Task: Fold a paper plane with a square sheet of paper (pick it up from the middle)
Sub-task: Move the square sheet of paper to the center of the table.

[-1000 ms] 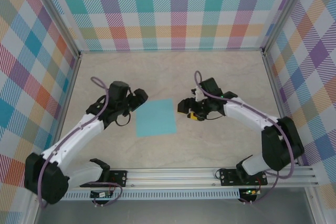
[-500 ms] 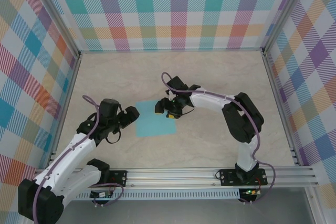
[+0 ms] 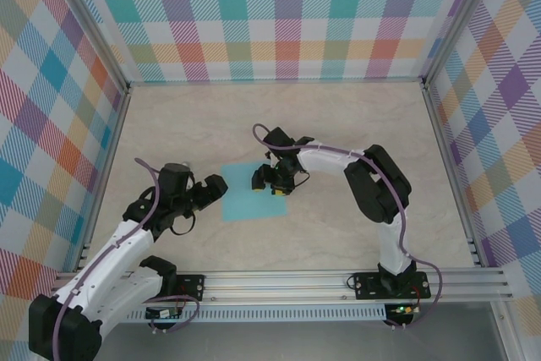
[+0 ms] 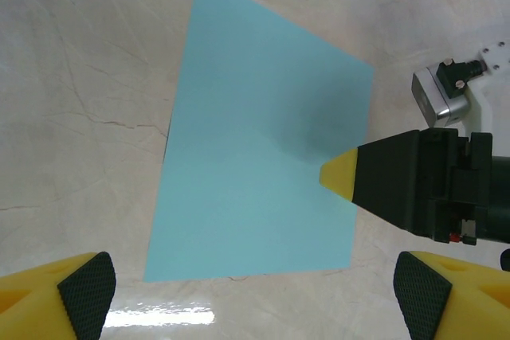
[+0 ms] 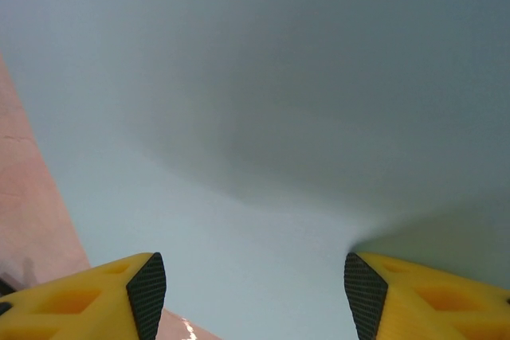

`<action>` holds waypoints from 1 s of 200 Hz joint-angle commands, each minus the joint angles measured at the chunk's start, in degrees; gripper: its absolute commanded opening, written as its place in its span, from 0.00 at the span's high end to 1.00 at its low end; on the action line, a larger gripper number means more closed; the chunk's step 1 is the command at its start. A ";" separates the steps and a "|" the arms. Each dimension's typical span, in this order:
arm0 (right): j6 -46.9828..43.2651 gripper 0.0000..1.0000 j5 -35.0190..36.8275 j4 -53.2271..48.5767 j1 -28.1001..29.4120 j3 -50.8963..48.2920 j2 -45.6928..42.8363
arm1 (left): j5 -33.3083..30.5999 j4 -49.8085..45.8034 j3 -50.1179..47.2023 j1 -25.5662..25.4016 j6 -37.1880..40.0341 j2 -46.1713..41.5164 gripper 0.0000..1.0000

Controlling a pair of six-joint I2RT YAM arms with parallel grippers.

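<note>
- Centre stage: the square sheet of paper [image 3: 243, 200] lies flat on the marbled table [image 3: 355, 217], between the two arms, with no crease to be seen.
- Above its right half hangs the right gripper [image 3: 269, 180], pointed down. In its wrist view the yellow fingertips [image 5: 131, 292] stand apart, and teal paper fills the gap between them from very close. Whether a tip already touches the paper cannot be told.
- Off the sheet, just beside its left edge, sits the left gripper [image 3: 211, 189]. Its jaws are spread wide and hold nothing, and they face across the paper toward the other arm.
- From the left wrist, one yellow tip of the right gripper shows over the sheet near its right edge, with a soft shadow beneath it.
- Being square, the sheet offers no long axis to line up on, so position alone decides the pinch.
- By these views the right arm is the nearer. The sheet's middle lies a little way from its jaws, toward the left arm and the near edge of the table.
- A middle pick-up would likely call for a short shift that way before closing. Thin paper lying flat may slide rather than bunch between the fingers.
</note>
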 commanded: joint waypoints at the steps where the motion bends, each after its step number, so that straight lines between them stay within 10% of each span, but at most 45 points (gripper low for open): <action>1: -4.89 0.36 6.82 -9.23 -2.05 -4.47 -1.76 | 4.47 3.72 -0.42 0.58 0.67 2.10 0.08; 136: -0.61 0.36 1.23 -3.05 -3.72 -0.83 -2.63 | 8.36 7.54 1.25 -3.81 0.27 10.87 0.09; 200: -8.63 0.37 11.52 -12.30 -3.81 -2.13 -1.86 | 8.75 8.31 1.34 -4.67 0.62 11.24 0.09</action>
